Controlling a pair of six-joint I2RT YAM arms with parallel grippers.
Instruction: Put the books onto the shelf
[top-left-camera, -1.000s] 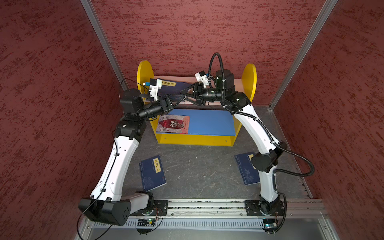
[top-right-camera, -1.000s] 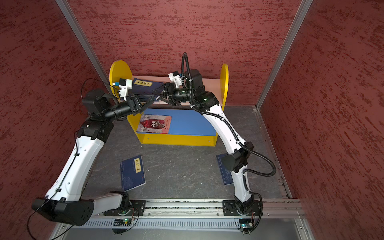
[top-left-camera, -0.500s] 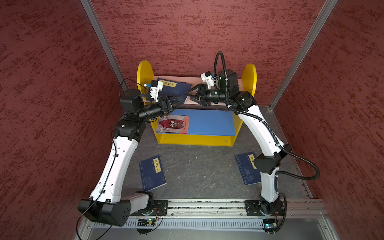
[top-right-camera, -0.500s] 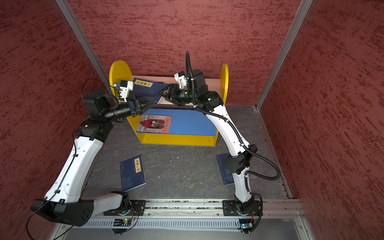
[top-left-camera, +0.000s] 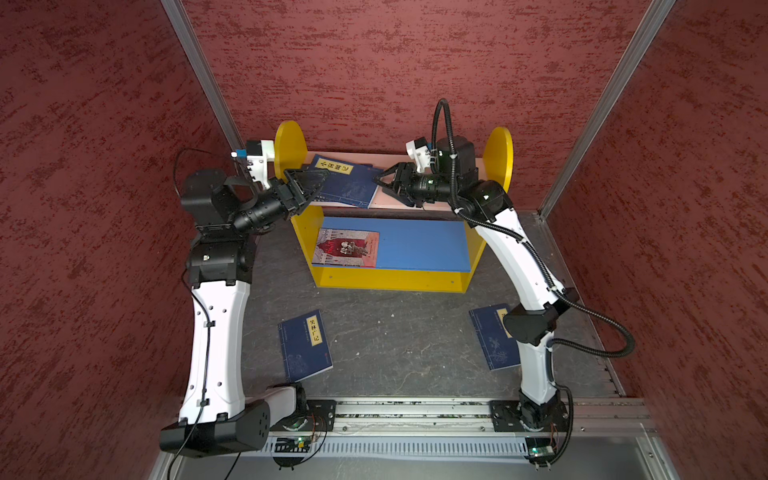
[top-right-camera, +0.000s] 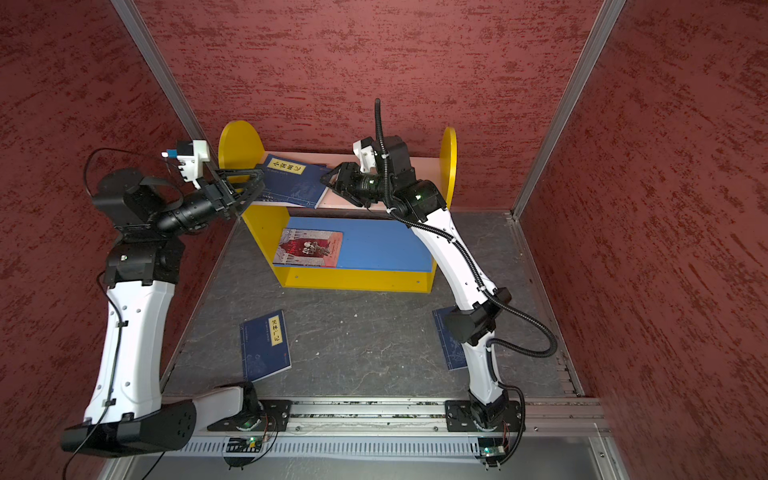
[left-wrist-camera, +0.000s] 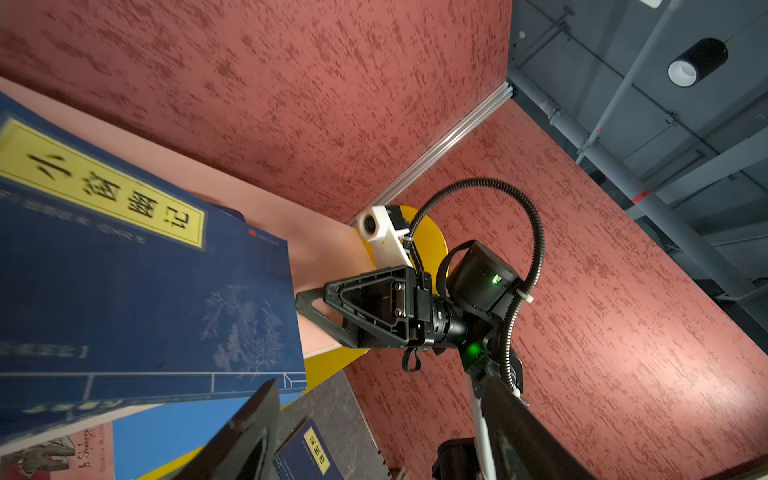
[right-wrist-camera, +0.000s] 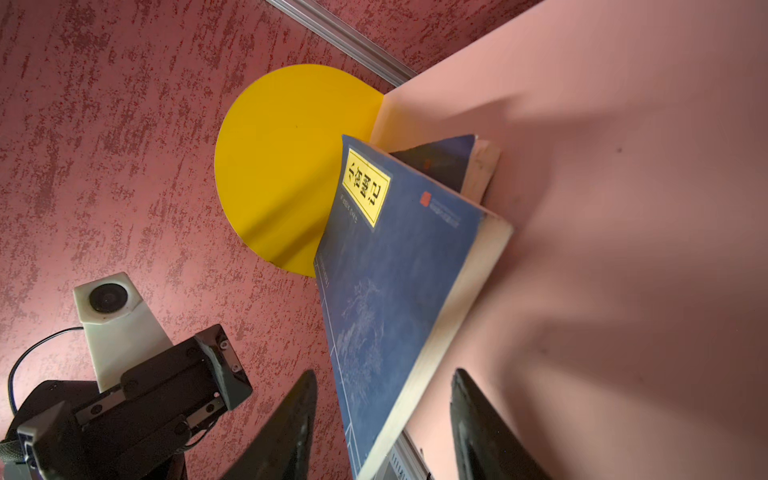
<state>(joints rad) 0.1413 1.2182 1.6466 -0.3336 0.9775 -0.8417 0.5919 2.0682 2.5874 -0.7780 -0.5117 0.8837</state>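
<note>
On the shelf's pink upper board a navy book lies askew on a second navy book. My right gripper is open, its jaws on either side of the top book's page edge with gaps on both sides. Just off that book's left corner, my left gripper is open and empty. A red book lies on the blue lower board. Two more navy books lie on the floor.
The shelf stands against the red back wall, between its yellow round-topped side panels. Red walls close in on both sides. My right arm's elbow hangs over the floor book on the right. A metal rail runs along the front.
My left gripper has drawn back to the left, off the top book. My right wrist has shifted right and its jaws have narrowed a little. The book now lies on the upper board.
</note>
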